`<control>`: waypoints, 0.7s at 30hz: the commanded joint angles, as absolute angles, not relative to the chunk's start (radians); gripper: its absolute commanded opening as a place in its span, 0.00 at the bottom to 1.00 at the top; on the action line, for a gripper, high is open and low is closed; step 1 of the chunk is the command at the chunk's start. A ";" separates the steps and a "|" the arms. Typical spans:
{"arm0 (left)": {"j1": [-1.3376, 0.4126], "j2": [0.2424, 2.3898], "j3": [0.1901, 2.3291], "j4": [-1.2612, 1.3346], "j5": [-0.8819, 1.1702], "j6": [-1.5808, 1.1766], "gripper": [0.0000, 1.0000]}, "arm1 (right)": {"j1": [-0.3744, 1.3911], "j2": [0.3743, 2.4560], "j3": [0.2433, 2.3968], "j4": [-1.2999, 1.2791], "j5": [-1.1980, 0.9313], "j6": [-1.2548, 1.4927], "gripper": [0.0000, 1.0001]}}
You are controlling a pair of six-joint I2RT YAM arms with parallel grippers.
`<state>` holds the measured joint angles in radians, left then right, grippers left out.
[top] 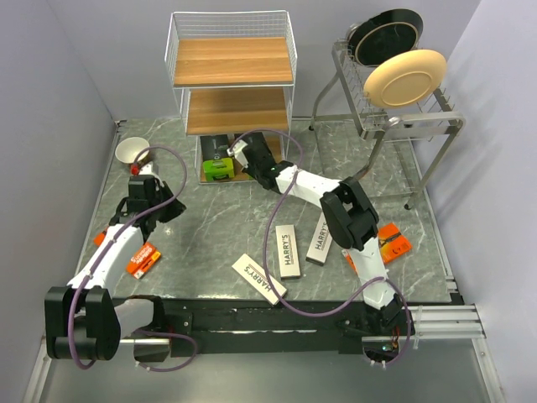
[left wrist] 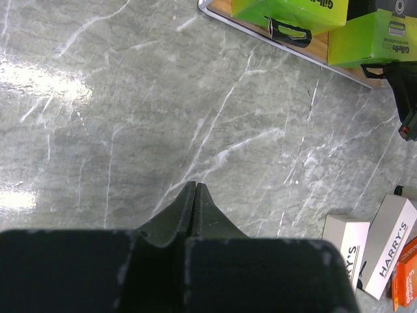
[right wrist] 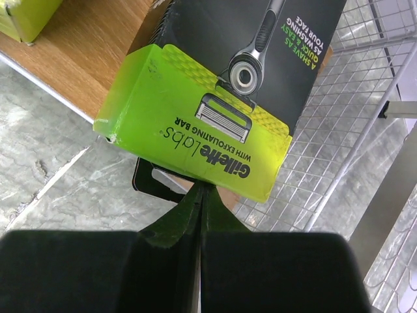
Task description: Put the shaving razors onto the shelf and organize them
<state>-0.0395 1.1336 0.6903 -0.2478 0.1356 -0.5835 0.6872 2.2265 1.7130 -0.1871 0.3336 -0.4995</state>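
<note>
The shelf (top: 232,60) stands at the back centre, a white wire rack with wooden tiers. Two black and lime-green razor boxes (top: 220,168) lie on its bottom tier. My right gripper (top: 235,151) is shut, and its tips (right wrist: 203,186) touch the green end of a Gillette Labs box (right wrist: 195,130) lying on the wood beside the wire wall. My left gripper (top: 141,175) is shut with nothing in it over bare marble (left wrist: 195,184). Three white Harry's boxes (top: 288,250) lie mid-table. Two orange packs lie at the left and another (top: 393,243) at the right.
A grey dish rack (top: 403,122) holding a cream plate (top: 405,77) and a black plate (top: 386,35) stands at the back right. A white cup (top: 130,151) sits just beyond my left gripper. Walls close in on the left and right.
</note>
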 commanded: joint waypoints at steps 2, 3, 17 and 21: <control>-0.034 1.109 0.692 -0.209 0.164 -0.584 0.01 | 0.683 2.177 1.727 -0.121 0.342 -0.477 0.00; -0.034 1.111 0.693 -0.207 0.173 -0.580 0.01 | 0.684 2.137 1.717 -0.126 0.339 -0.466 0.00; -0.055 1.193 0.742 -0.147 0.264 -0.526 0.99 | 0.684 1.540 1.275 -0.422 -0.086 -0.155 0.76; -0.119 1.206 0.744 -0.091 0.226 -0.534 0.99 | 0.646 1.431 1.160 -0.425 -0.088 -0.057 0.87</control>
